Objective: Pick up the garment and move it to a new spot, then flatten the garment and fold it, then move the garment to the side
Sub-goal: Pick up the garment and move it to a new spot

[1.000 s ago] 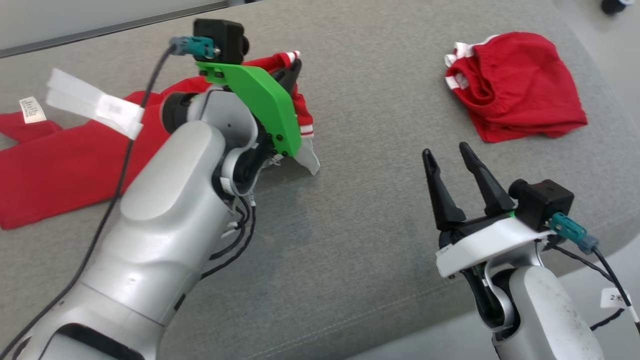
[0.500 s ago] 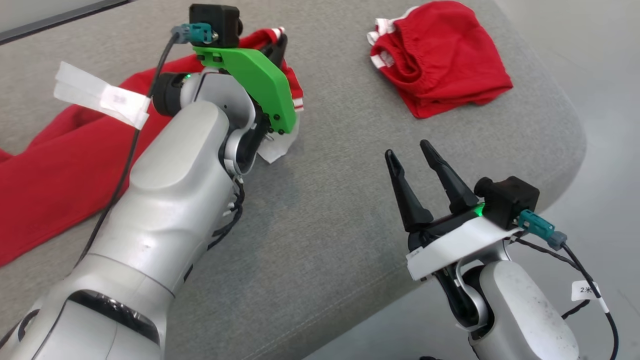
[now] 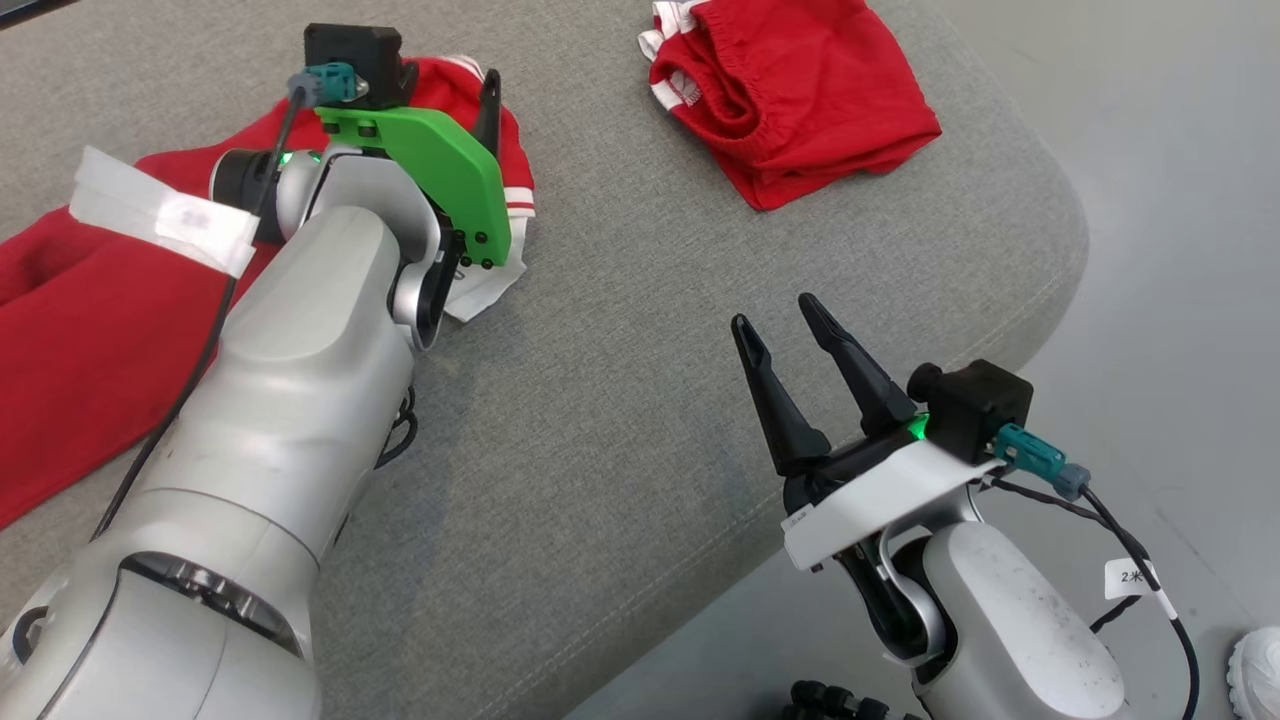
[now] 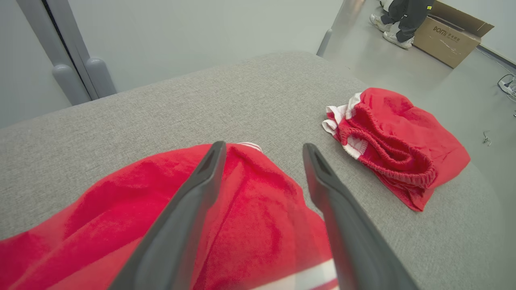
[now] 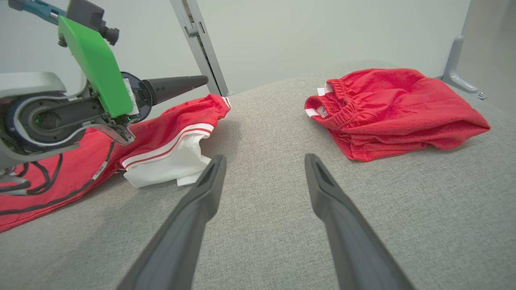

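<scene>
A fleecy red garment with white stripes lies slack on the grey woven worktop, its long axis running near-left to far-right. The left gripper has its jaws apart over it; the right gripper is open over bare worktop.

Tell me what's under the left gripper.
The red garment lies under the open left gripper, on the grey cushion. Anything beneath that garment is covered.

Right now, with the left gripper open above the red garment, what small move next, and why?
Likely draw the left gripper back clear of the red garment: its fingers stand apart, gripping nothing, and the garment lies rumpled on the grey cushion, not yet flattened.
</scene>
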Controlling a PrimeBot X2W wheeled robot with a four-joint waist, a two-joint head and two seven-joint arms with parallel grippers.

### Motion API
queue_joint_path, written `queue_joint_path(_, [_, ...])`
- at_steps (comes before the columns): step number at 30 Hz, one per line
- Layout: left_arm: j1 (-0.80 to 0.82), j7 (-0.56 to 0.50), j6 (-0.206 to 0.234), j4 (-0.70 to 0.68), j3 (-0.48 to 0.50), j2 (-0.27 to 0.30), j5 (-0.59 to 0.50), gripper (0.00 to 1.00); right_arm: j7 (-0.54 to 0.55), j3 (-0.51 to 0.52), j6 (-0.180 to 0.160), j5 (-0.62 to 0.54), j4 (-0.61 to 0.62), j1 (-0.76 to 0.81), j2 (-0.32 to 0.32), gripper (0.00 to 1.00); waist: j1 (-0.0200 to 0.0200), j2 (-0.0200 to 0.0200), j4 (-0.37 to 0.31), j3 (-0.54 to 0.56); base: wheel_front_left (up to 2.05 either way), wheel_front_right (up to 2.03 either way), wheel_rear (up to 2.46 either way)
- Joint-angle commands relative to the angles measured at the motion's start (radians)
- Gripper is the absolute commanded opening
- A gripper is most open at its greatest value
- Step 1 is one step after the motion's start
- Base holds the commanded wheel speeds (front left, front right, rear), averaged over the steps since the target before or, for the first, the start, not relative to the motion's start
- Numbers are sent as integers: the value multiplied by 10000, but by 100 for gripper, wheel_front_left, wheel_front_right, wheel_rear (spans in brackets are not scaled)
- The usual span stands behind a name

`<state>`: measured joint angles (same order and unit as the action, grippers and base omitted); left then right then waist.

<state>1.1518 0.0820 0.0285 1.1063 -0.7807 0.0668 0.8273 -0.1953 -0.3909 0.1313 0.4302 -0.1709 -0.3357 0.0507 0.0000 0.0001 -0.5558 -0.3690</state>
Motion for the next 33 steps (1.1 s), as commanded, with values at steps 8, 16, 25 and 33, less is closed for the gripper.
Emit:
queue_joint_path(8, [-83, 552, -669, -302, -585, -157, 59, 100, -78, 267, -11, -102, -435, -27, 2, 100, 0, -1, 1098, 560, 0, 0, 0])
queue_joint_path(16, [-1674, 1383, -448, -2379, -1676, -153, 699, 100, 82, 1161, -11, -398, -1267, 273, 13, 100, 0, -1, 2883, 1496, 0, 0, 0])
queue_joint_path(25, [-3639, 1769, 294, -3648, -2136, -134, 692, 100, 376, 2515, -6, -929, -2247, 395, 37, 100, 0, -1, 4973, 2269, 0, 0, 0])
queue_joint_path(33, [-5598, 1823, 1086, -5735, -1002, 545, 196, 100, 759, 4094, -6, -1203, -3332, 39, 134, 100, 0, -1, 6479, 2481, 0, 0, 0])
